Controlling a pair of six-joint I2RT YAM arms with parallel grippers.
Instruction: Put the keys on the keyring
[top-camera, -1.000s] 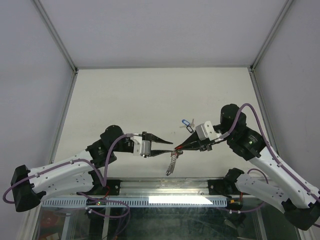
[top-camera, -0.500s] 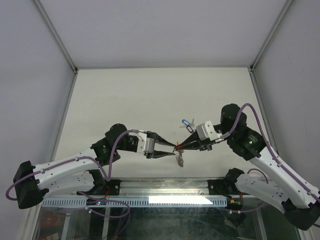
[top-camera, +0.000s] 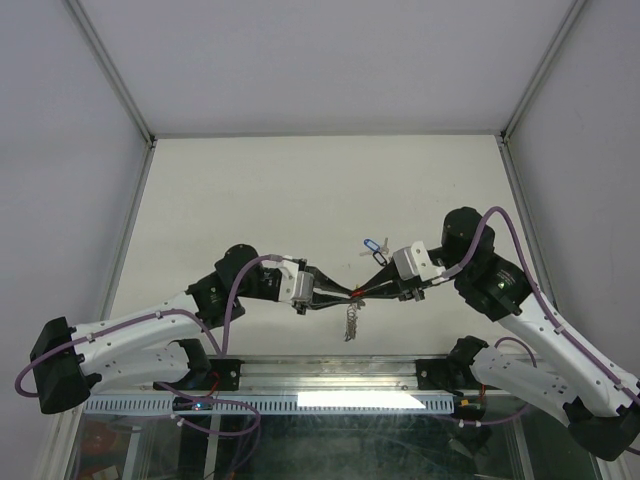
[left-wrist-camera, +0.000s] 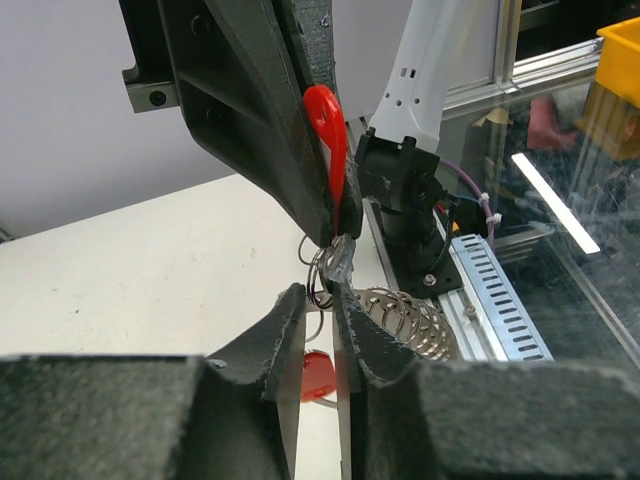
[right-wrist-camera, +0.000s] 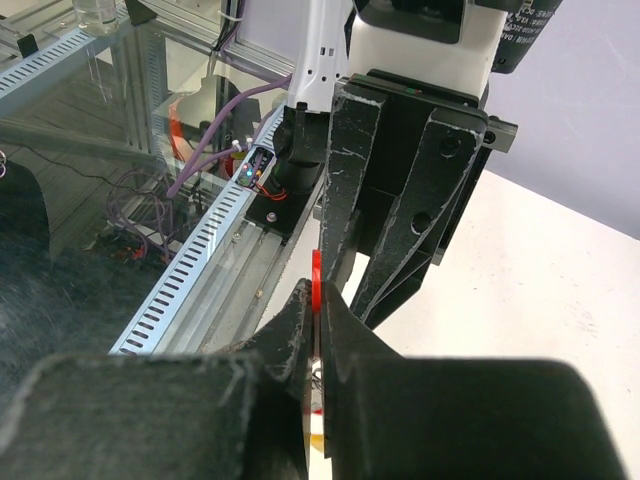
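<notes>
Pinching the red key (left-wrist-camera: 326, 130) flat by its tag with the right gripper (top-camera: 360, 291), fingers pressed hard together. Meeting it tip to tip with the left gripper (top-camera: 337, 293), closed down to a thin slit; thin wire loops sit inside. Dangling just under both tips: a silvery bunch of coiled rings (top-camera: 350, 321). Lying on the table (top-camera: 250, 190) just behind the right gripper, a blue key (top-camera: 372, 245). Cannot pick out the keyring among the thin wire loops (left-wrist-camera: 318, 268) at the tips.

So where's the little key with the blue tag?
In the top view, the small silver key with the blue plastic tag lies on the white table, right of centre, just beyond the right end effector.
</notes>
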